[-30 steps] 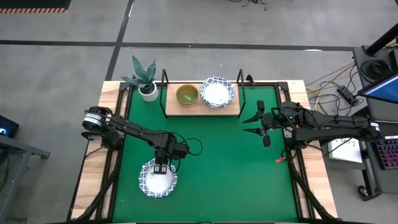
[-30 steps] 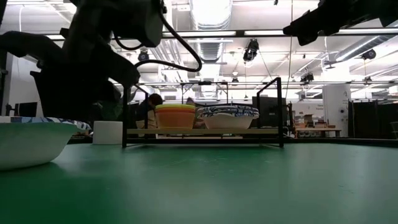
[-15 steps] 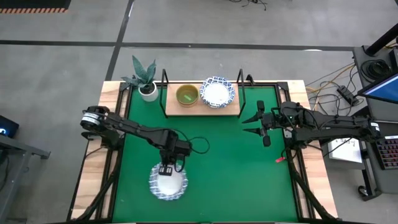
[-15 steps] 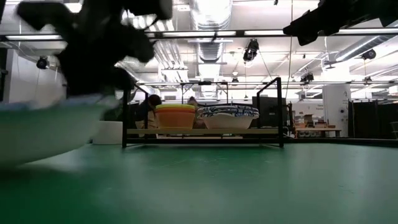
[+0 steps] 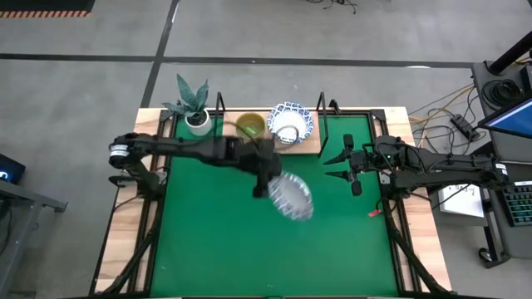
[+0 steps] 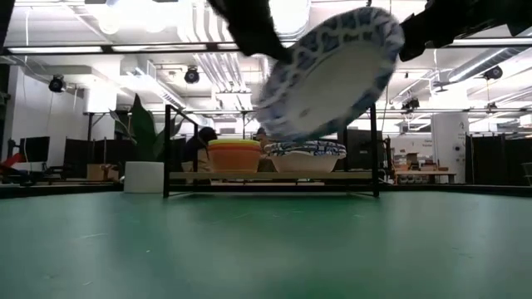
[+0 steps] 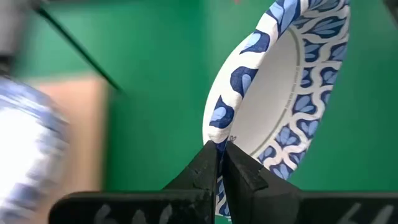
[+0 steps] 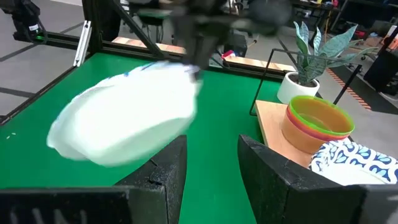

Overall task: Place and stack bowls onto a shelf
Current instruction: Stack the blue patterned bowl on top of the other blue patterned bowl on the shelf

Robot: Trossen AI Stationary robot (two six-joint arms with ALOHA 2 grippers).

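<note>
A wide white bowl with a blue patterned rim point(image 5: 291, 198) point(image 6: 332, 75) hangs tilted above the middle of the green mat, with my left gripper point(image 5: 268, 178) point(image 7: 221, 155) shut on it. The shelf point(image 5: 270, 143), a light wooden board on a black frame, stands at the far edge. On it are a yellow-green bowl stacked in an orange one point(image 5: 250, 126) point(image 6: 234, 155) and a blue-rimmed bowl point(image 5: 290, 122) point(image 6: 304, 156). My right gripper point(image 5: 334, 164) point(image 8: 211, 158) waits open in the air, near the shelf's right end. My left gripper pinches the bowl's rim point(image 7: 219, 134) between its two fingers, one on the inner side and one on the outer. The fingers slant down from the far left. The bowl is clear of the table and steeply tilted, its inside point(image 6: 328, 83) turned toward the near edge.
A small white pot with a plant point(image 5: 198, 122) stands on the table left of the shelf. The shelf's black uprights point(image 5: 321, 104) rise at its ends. The green mat point(image 5: 224, 241) lies bare near and left of the bowl.
My left gripper has lifted the blue-rimmed bowl off the mat at the near left. It has carried the bowl up and toward the far right, to above the mat's middle, short of the shelf. The bowl, level before, now hangs steeply tipped.
</note>
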